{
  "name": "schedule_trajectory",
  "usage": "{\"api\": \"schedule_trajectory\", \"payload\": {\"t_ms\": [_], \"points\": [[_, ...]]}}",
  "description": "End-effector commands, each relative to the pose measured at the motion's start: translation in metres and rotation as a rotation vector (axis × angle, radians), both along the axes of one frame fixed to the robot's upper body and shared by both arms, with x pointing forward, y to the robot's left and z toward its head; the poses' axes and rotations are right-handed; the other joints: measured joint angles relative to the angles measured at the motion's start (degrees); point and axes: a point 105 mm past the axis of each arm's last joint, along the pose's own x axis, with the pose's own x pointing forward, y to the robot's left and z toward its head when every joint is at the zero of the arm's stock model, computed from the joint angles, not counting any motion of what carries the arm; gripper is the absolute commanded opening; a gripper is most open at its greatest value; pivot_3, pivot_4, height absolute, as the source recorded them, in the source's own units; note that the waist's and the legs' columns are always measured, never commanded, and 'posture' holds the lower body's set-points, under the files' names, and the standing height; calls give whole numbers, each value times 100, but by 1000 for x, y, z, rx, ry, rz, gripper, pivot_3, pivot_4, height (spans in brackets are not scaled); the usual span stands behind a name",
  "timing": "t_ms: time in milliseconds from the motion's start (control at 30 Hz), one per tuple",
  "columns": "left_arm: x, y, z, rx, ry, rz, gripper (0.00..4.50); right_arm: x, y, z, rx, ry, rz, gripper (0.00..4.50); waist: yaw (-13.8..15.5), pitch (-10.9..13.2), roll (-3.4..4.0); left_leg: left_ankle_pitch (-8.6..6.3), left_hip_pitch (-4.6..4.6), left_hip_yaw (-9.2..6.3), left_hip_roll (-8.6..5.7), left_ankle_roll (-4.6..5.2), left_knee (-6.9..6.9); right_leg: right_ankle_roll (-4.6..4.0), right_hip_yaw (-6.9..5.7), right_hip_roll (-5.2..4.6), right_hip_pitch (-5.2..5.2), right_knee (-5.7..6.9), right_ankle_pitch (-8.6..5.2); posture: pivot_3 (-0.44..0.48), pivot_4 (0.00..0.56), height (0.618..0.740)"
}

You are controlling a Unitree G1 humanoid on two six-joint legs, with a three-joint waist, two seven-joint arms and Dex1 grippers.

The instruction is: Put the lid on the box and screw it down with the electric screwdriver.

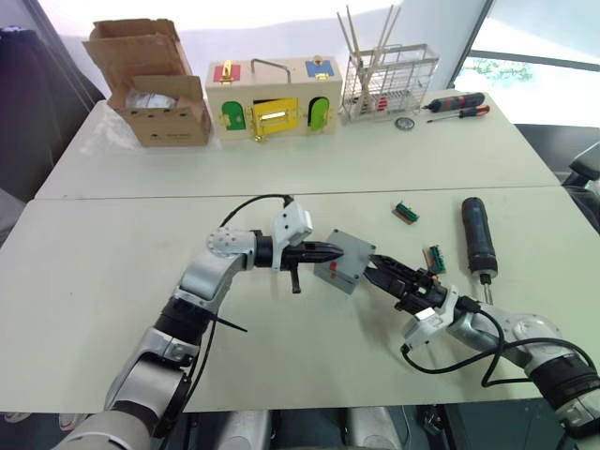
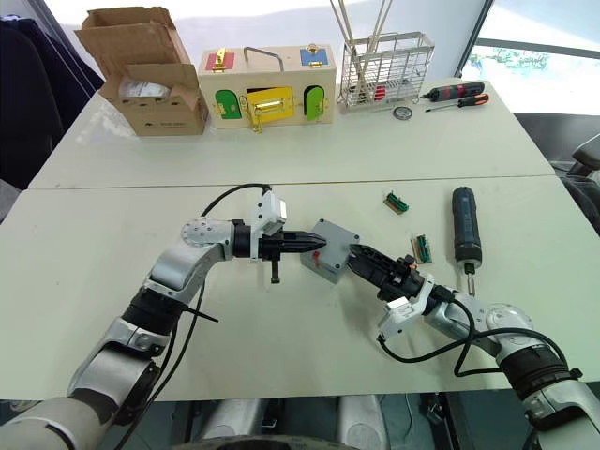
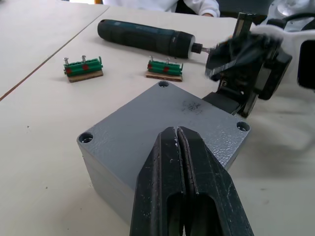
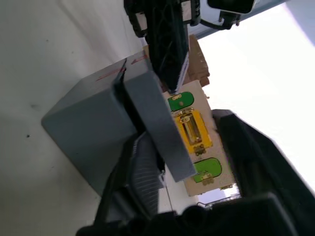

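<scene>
The grey lid [image 1: 351,255] lies on top of the grey box [image 3: 106,172], which stands tilted in plan at the middle of the near table, red mark [image 1: 333,272] facing me. My left gripper [image 1: 339,251] is shut, its tips resting on the lid's top [image 3: 162,113]. From the right, my right gripper [image 1: 375,264] is open at the box's right side, one finger [image 4: 135,179] against the box's side under the lid's rim, the other standing off above it. The black electric screwdriver [image 1: 478,234] lies on the table to the right of the box.
Two small green blocks with screws [image 1: 406,213] [image 1: 434,258] lie between the box and the screwdriver. On the far table stand a cardboard box [image 1: 150,89], a wooden box with coloured doors [image 1: 272,94], a wire rack [image 1: 389,84] and hand screwdrivers [image 1: 457,105].
</scene>
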Motion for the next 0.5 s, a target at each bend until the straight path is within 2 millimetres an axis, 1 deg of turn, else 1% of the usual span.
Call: {"api": "schedule_trajectory", "payload": {"t_ms": [33, 67, 133, 167, 300, 500], "points": [[-3, 0, -20, 53, 37, 4, 0, -6, -5, -8, -40, 30, -14, 3790, 15, -2, -2, -2, 33, 0, 0, 4, -11, 1, -1, 0, 34, -9, -1, 0, 150, 734], [-4, 0, -21, 53, 41, 4, 0, -7, -6, -8, -42, 32, -15, 4162, 20, -3, -3, -3, 71, -1, 0, 6, -29, 1, -1, 0, 74, -26, -3, 0, 150, 734], [-5, -1, -24, 58, 44, 2, 0, -10, -7, -8, -45, 37, -18, 4162, 16, -7, -1, -24, 138, -1, 0, 41, -61, 1, -1, 0, 141, -67, -4, 0, 150, 734], [-5, -1, -25, 63, 43, 2, 0, -10, -8, -9, -46, 38, -19, 4162, 11, -11, 2, -32, 152, -1, 2, 55, -64, 3, -2, 1, 156, -74, -5, 0, 150, 734], [-5, 0, -30, 78, 44, 3, 0, -12, -10, -8, -50, 37, -28, 4162, 20, -19, 2, -17, 147, 0, 1, 30, -64, 3, 0, -1, 156, -88, -5, 0, 150, 734], [-6, 0, -34, 93, 49, 1, 0, -14, -16, -7, -63, 26, -50, 4162, 31, -24, 7, -17, 148, 0, 1, 29, -64, 3, 0, -2, 158, -88, -5, 0, 150, 734]]}}
